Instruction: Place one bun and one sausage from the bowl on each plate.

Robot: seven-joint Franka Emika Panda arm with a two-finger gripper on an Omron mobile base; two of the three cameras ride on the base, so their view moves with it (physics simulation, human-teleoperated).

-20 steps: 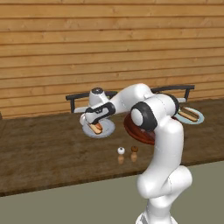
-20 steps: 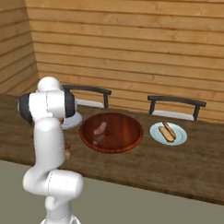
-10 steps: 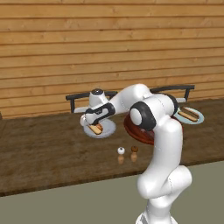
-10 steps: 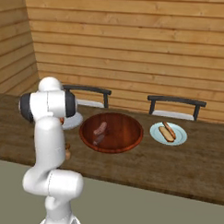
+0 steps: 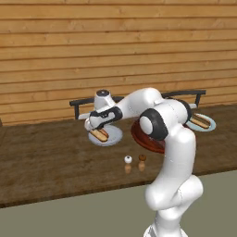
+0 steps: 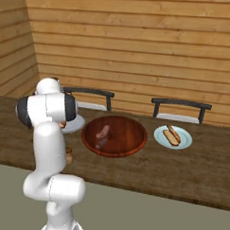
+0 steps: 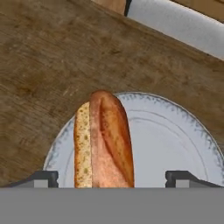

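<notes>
Hand view: gripper [image 7: 112, 178] is seen with jaws spread wide above plate [image 7: 175, 144]; 1 bun [image 7: 105, 140] is laid on it, not grasped.

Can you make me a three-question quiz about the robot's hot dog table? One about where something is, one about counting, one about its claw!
1. Where is the lone sausage?
A. in the wooden bowl
B. on the floor
C. on a chair

2. How many plates are on the table?
A. one
B. two
C. four

3. What is the claw doing?
A. squeezing a cup
B. gripping the bowl's rim
C. open above a bun

Answers: 1 A, the sausage lies in the wooden bowl. 2 B, one plate lies under the claw and another plate sits past the bowl. 3 C, the fingertips stand apart above the bun.
</notes>
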